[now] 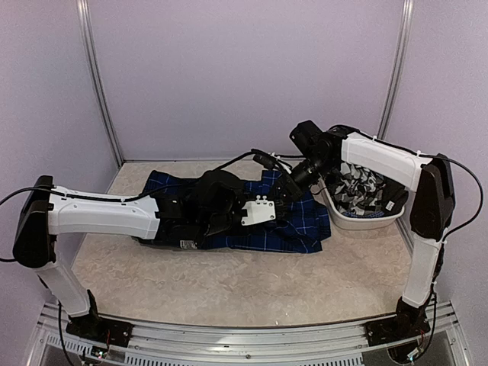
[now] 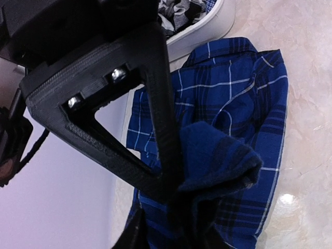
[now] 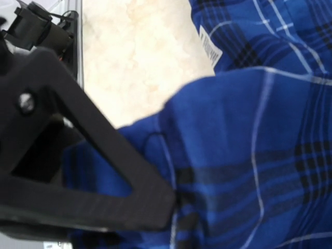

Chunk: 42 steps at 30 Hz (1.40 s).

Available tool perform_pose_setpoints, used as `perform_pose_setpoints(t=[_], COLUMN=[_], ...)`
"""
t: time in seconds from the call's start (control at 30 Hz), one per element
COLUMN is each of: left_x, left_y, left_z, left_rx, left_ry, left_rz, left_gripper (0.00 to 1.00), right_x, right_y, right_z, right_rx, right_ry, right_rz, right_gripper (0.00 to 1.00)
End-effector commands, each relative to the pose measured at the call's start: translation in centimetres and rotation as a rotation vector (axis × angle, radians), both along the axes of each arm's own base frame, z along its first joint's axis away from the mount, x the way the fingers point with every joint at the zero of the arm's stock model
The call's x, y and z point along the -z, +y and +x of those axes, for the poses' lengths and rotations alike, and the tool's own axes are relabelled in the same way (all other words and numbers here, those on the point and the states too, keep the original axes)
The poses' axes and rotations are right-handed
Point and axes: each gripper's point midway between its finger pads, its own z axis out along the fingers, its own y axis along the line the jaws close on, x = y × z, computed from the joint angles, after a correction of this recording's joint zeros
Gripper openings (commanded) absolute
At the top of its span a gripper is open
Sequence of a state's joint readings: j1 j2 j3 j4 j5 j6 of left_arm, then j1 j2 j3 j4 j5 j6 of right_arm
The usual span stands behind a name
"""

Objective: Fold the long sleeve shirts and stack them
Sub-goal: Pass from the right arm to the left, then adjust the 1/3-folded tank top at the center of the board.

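- Blue shirt [image 1: 299, 229]: royal blue plaid with dark bands and thin white lines. It lies rumpled on the marbled table [image 1: 229, 286], centre of the top view and slightly toward the back.
- Left arm reaches in from the left edge of the top view and lies across the shirt's left half.
- Left gripper [image 2: 174, 199]: jaws pinched on a bunched fold of the blue shirt. In the left wrist view the fold stands up as a dark blue hump at the fingertip, lower centre of frame.
- Right arm arches over from the right side; its tip meets the shirt's upper right part, just left of the basket.
- Right gripper [image 3: 174, 207]: closed, with blue plaid cloth caught at the fingertip and filling the right half of its wrist view.
- White label [image 3: 210, 49] shows on the shirt, upper centre of the right wrist view.
- White basket [image 1: 367, 223] sits at centre right of the top view, just beside the shirt's right edge.
- Black-and-white checked shirt [image 1: 358, 189]: crumpled inside the basket.
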State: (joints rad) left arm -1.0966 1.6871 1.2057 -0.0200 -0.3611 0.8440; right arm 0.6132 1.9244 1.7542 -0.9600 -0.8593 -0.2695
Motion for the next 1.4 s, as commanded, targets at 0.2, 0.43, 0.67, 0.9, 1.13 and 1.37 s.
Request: perform_pose_setpoints(t=[0.2,0.43,0.67,0.9,1.13,1.37], left_x=[-2.3,-9.3,-14.9,-17.8,-19.2,-18.0], left_y=[0.2,1.5,1.9,2.5,3.5,3.5], left_z=[1.4,3.6,5.2,7.6,9.5,9.0], left_rx=[-0.024,-0.07,-0.114,-0.237,-0.38,-0.399], left_ry=[-0.039,0.004,0.155,0.283,0.529,0.893], left_rz=[-0.066,-0.323,-0.578,-0.777,-1.005,-1.18], left_gripper=[0.0,0.0,0.0,0.0,0.0,0.0], right_x=[-0.1,-4.8,-8.4,-6.0,-3.6,-2.6], right_y=[0.1,-3.1,-8.1,-10.1,-12.0,-10.8], right_z=[0.8,5.4,8.5,8.4,8.2,6.3], right_rx=[0.047,0.292,0.555,0.659,0.75,0.684], right_ry=[-0.012,-0.085,-0.164,-0.164,-0.178,-0.167], right_rz=[-0.005,0.037,0.067,0.003,-0.063,0.01], right_gripper=[0.06,0.54,0.59,0.59,0.59,0.59])
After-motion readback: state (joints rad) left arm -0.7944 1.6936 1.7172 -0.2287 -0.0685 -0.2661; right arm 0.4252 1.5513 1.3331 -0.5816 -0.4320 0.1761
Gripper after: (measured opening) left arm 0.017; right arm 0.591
